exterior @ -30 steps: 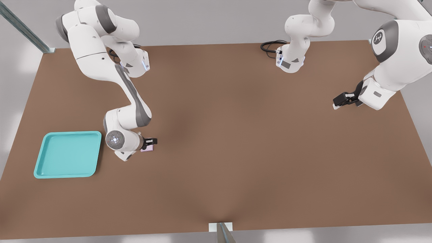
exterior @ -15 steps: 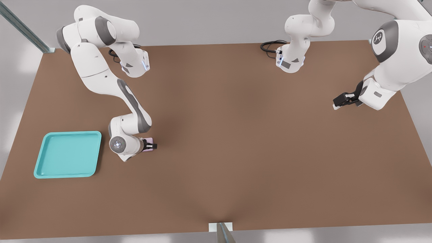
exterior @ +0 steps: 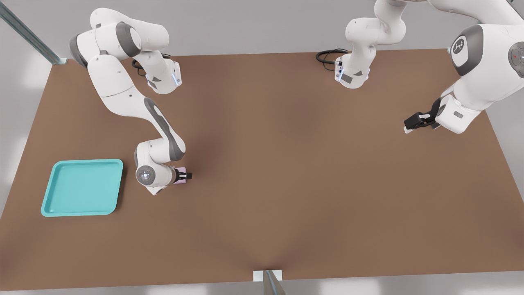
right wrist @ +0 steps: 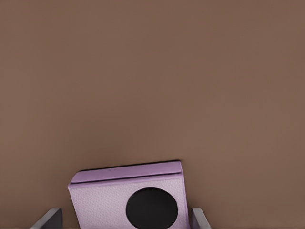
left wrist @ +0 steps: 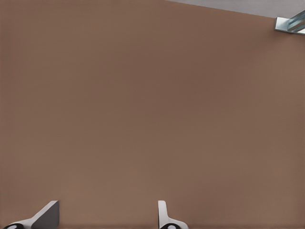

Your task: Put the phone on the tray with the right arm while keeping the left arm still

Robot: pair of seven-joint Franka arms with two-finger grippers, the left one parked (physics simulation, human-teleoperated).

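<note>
The phone (exterior: pixel 179 182), a small pale lilac-pink block, lies flat on the brown table (exterior: pixel 286 164), a short way to the front view's right of the teal tray (exterior: pixel 82 161). My gripper (exterior: pixel 184 176) is low over the phone and hides most of it from the front. In the right wrist view the phone (right wrist: pixel 95 205) shows a round black spot. It sits between my gripper's (right wrist: pixel 126 220) two grey fingertips (right wrist: pixel 47 218), which straddle it with narrow gaps on either side. The gripper is open. The tray holds nothing.
The parked arm and its black gripper (exterior: pixel 414 121) hang over the table's far right in the front view. Two arm bases (exterior: pixel 163 78) and a black cable loop (exterior: pixel 327 55) sit along the back edge. A metal post (exterior: pixel 268 282) stands at the front edge.
The right arm has lowered its wrist toward the table, bringing the gripper down around the phone. The phone, the tray and the parked arm have not moved.
</note>
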